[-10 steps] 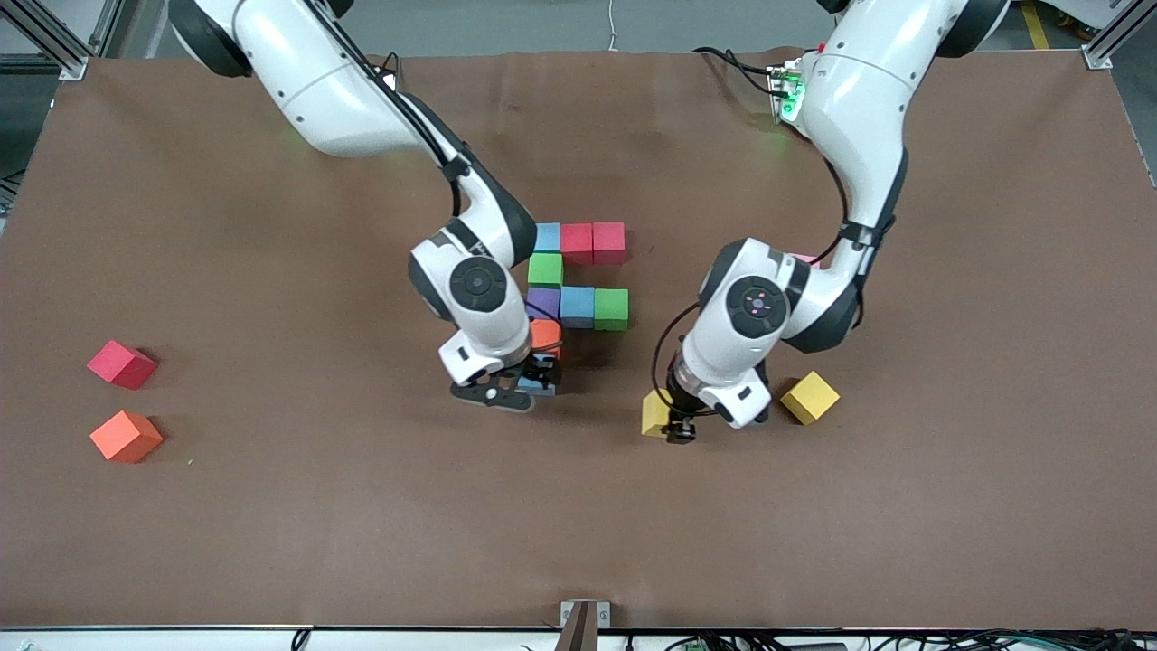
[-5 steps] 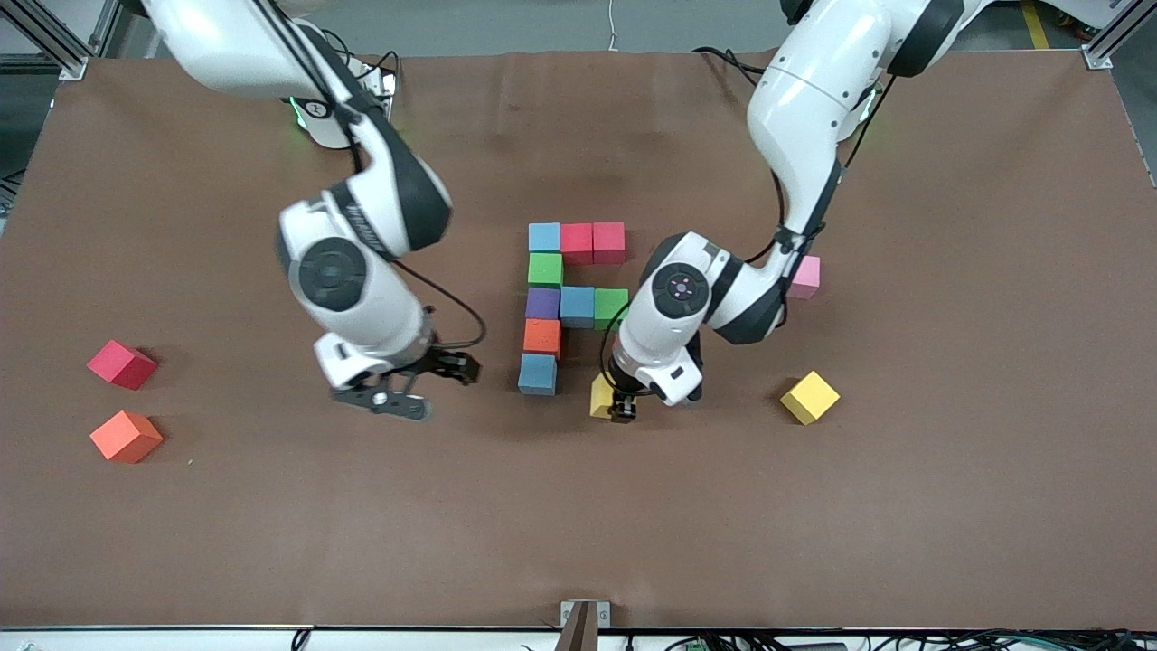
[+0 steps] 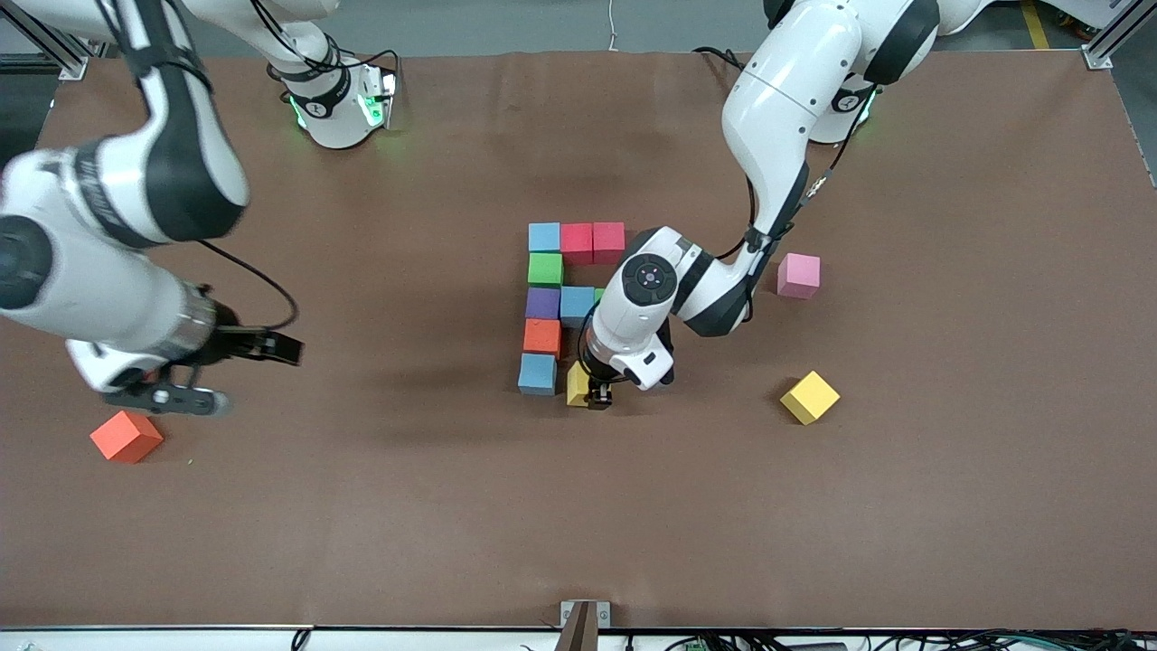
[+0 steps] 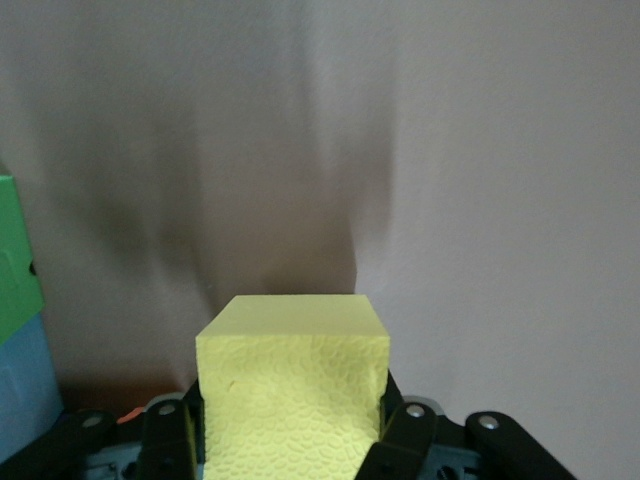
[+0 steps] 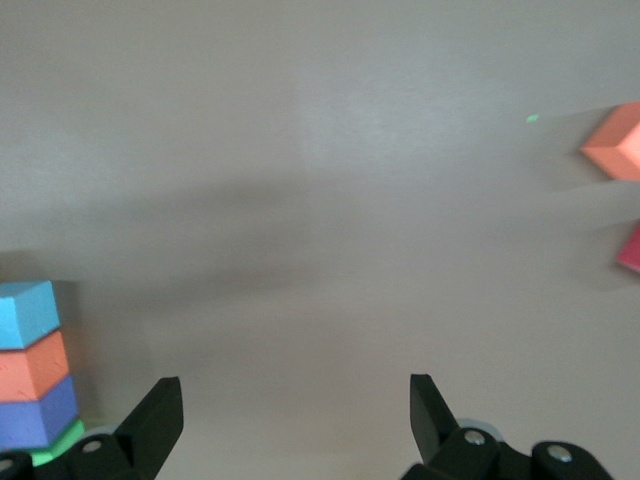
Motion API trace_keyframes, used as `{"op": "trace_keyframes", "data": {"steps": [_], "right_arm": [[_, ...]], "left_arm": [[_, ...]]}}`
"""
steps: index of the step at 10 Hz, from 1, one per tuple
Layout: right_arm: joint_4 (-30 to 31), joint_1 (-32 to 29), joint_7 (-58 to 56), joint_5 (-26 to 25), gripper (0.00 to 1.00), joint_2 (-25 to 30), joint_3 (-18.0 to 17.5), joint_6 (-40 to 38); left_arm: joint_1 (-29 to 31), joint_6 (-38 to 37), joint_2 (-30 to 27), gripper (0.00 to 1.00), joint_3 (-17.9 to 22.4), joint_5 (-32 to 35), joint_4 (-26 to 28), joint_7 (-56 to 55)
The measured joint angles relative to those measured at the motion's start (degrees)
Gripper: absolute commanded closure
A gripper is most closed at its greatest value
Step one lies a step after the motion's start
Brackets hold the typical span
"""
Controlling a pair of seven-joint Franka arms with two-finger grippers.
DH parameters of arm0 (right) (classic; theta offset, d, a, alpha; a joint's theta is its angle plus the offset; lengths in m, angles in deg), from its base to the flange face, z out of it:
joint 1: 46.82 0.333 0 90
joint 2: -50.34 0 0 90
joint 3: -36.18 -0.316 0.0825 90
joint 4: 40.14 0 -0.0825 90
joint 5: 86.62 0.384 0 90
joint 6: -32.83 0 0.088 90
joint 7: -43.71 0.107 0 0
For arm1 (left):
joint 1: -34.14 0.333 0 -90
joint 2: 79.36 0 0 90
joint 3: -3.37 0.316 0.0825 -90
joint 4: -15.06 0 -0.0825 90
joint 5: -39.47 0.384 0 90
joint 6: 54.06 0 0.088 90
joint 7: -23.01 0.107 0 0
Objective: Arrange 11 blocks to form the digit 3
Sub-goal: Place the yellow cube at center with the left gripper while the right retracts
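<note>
While the right gripper (image 3: 237, 351) is hovering with jaws wide apart near the orange block (image 3: 126, 436), the digit 3 (image 3: 565, 298) is lying mid-table. The left gripper (image 3: 597, 396) is clamping a yellow block (image 3: 578, 384) just beside its blue block (image 3: 537, 374).

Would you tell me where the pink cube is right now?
In the front view, the pink cube sits alone on the table toward the left arm's end, beside that arm's forearm and farther from the camera than the loose yellow cube.
</note>
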Motion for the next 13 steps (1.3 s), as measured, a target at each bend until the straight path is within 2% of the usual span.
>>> {"op": "trace_keyframes", "data": {"steps": [2, 4, 7, 9, 10, 11, 12, 13], "right_arm": [[-0.1, -6.2, -7.0, 4.3, 0.00, 5.9, 0.1, -5.4], [0.1, -10.2, -10.2, 6.1, 0.00, 10.4, 0.2, -9.2], [0.7, -9.2, -1.5, 6.1, 0.00, 11.4, -1.0, -9.7], [4.9, -8.4, 0.1, 6.1, 0.00, 15.5, -1.1, -6.5], [9.0, -8.4, 0.3, 6.1, 0.00, 18.9, -1.1, -4.4], [12.0, -8.4, 0.5, 6.1, 0.00, 21.8, -1.0, -3.2], [13.4, -8.5, 0.8, 6.2, 0.00, 23.3, -0.9, -2.0], [13.7, -8.5, 0.8, 6.2, 0.00, 23.8, -0.7, -0.6]], "left_arm": [[-0.5, 0.0, 0.5, 0.80, -0.1, 0.0, 0.0, -0.1], [-0.7, 0.2, 0.8, 0.80, -0.2, 0.0, -0.1, -0.1], [-0.8, 0.4, 0.9, 0.79, -0.2, 0.0, -0.2, -0.1], [-0.9, 0.6, 0.9, 0.75, -0.2, 0.0, -0.2, -0.1], [-1.0, 0.6, 0.9, 0.60, -0.2, 0.0, -0.2, -0.1], [-1.0, 0.7, 1.0, 0.23, -0.2, 0.0, -0.2, -0.1], [-1.0, 0.7, 1.0, 0.00, -0.2, 0.0, -0.2, -0.1], [-1.1, 0.8, 1.1, 0.00, -0.2, 0.0, -0.2, 0.0]]}}
